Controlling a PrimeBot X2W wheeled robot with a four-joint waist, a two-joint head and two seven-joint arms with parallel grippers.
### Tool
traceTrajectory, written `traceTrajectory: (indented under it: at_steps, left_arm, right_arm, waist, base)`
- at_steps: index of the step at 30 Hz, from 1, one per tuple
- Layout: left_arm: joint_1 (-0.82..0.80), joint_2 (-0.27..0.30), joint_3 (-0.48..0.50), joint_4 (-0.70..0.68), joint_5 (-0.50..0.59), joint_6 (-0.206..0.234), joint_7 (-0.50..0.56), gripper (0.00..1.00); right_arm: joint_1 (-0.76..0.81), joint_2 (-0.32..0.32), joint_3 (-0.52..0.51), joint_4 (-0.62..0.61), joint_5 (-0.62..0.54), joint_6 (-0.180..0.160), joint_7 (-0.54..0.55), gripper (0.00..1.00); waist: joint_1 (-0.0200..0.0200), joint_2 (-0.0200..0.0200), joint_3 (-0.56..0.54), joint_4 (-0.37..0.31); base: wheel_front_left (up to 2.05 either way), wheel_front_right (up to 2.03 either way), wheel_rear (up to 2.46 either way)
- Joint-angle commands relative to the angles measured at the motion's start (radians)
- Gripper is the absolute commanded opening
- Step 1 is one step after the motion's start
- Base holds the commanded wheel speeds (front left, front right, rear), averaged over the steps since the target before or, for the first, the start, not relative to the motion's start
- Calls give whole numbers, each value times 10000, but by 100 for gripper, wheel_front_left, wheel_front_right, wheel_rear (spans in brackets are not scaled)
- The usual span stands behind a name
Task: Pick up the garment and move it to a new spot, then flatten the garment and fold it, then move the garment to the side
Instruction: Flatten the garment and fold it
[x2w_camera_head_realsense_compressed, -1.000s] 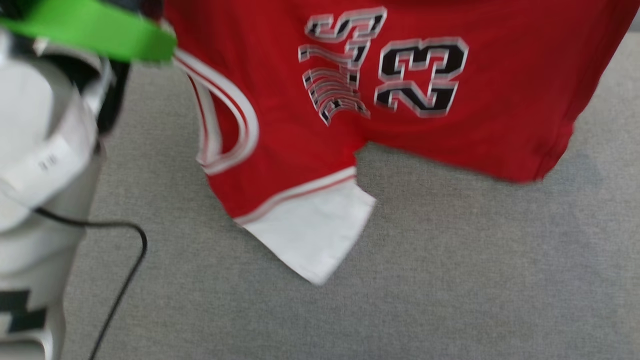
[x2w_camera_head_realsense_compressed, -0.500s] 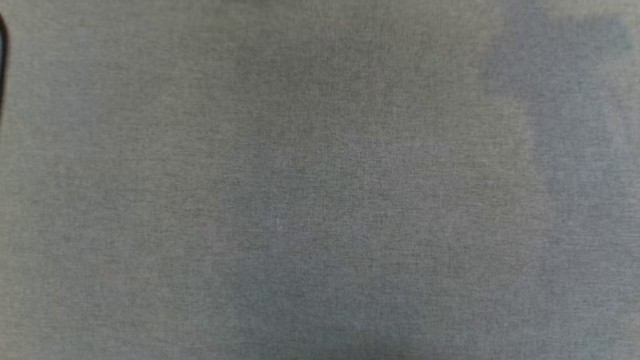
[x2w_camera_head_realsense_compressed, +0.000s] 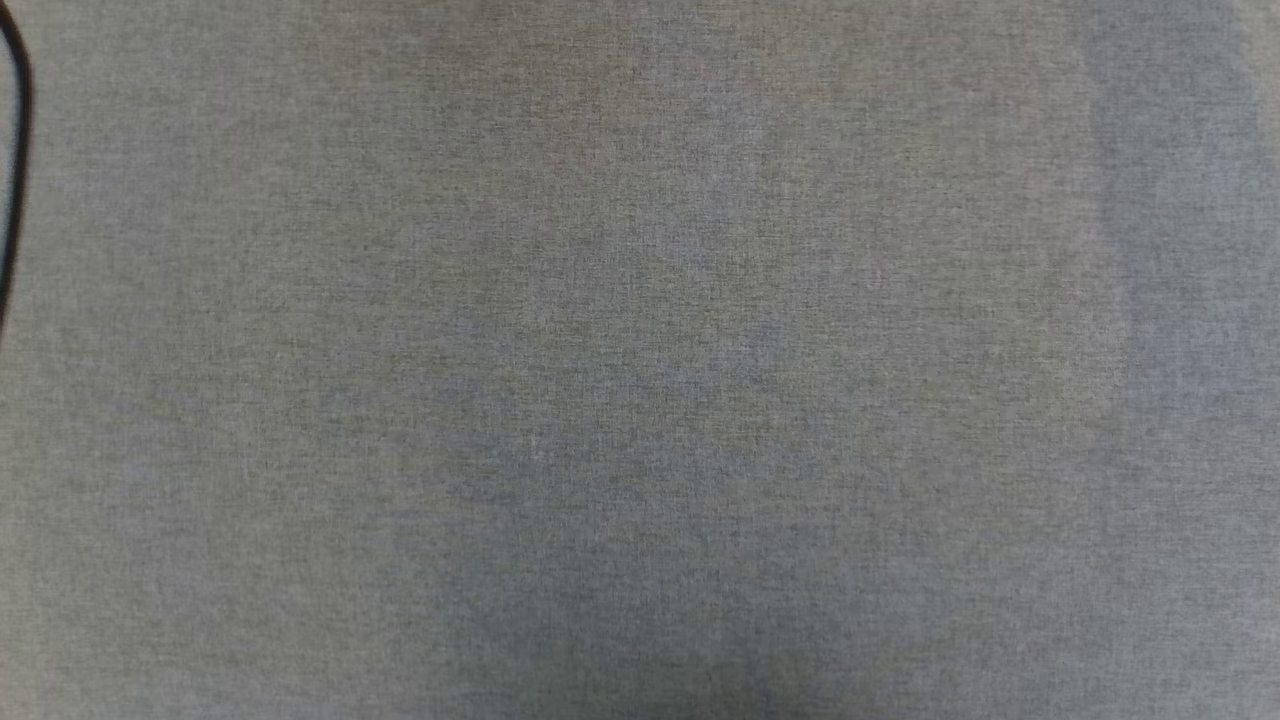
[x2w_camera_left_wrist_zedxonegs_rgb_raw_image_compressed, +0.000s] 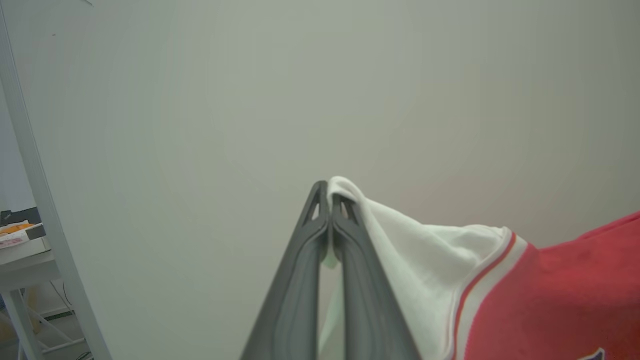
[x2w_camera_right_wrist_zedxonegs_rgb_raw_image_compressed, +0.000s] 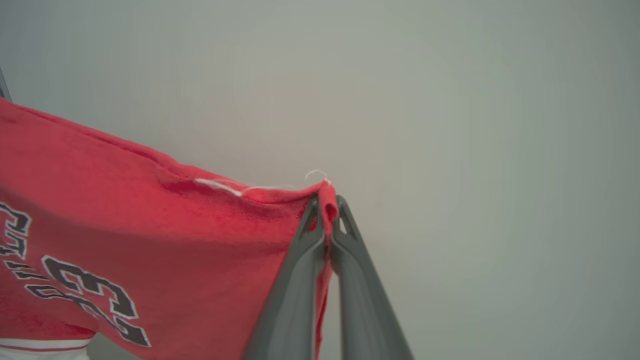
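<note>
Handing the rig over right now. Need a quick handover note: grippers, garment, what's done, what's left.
Left gripper: shut on the white sleeve.
Right gripper: shut on a red edge.
Garment: held up, hanging between the two.
Done: pick-up.
Left: lay it on the grey surface, flatten, fold, move it aside. Probably best to keep off the black cable at the head view's left edge.

I see a grey woven cloth surface (x2w_camera_head_realsense_compressed: 640, 360) below, unevenly lit. Plain pale wall (x2w_camera_left_wrist_zedxonegs_rgb_raw_image_compressed: 320, 75) ahead, a pale metal post (x2w_camera_left_wrist_zedxonegs_rgb_raw_image_compressed: 32, 165) at its left edge, a white table (x2w_camera_left_wrist_zedxonegs_rgb_raw_image_compressed: 20, 254) behind the post.
</note>
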Motion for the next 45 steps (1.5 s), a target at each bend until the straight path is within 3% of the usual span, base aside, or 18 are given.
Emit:
traceTrajectory:
  at_steps: [1,11,21,33,45]
  left_arm:
    - [412,68,-8,78,-102,-38,-113,0]
    - [4557,342,-223,-622,-410,17,-434,0]
    - [10034,598,40,-2893,-878,909,-447,0]
    - [15540,777,-337,-4924,-1643,1968,127,0]
    - [18727,616,-569,-5391,-2444,2541,300,0]
  right_arm:
    - [386,41,154,79,146,-7,-150,0]
    - [3564,58,1428,-94,1856,-7,-1190,0]
    - [7343,-776,2745,-985,3146,-7,-1849,0]
    - [11453,-1798,3266,-2304,4197,-7,-1887,0]
    - [15086,-2317,2823,-3274,4597,-7,-1583,0]
  waist:
    - [-2,0,-33,7]
    - [-2,0,-1072,116]
    - [-2,0,-2613,339]
    - [-2,0,-4313,462]
    - [-2,0,-5390,485]
  base:
    - [0,0,0]
    - [0,0,0]
    - [0,0,0]
    - [0,0,0]
    - [0,0,0]
